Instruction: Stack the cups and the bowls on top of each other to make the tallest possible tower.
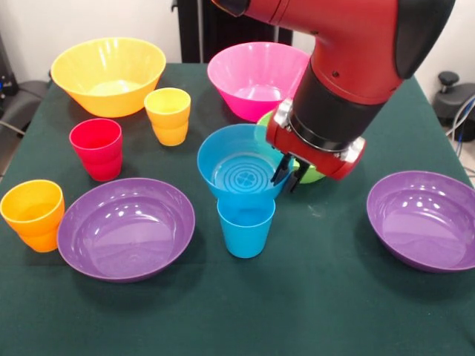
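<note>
My gripper hangs over the table's middle, its fingers closed on the right rim of the small blue bowl. The bowl tilts toward the camera, its base right at the rim of the blue cup. I cannot tell whether it rests on the cup. The lime green bowl is mostly hidden behind the gripper. The red cup, yellow cup and orange cup stand apart at the left.
A large orange-yellow bowl sits at the back left and a pink bowl at the back middle. One purple bowl lies at the front left, another at the right. The green cloth covers the table.
</note>
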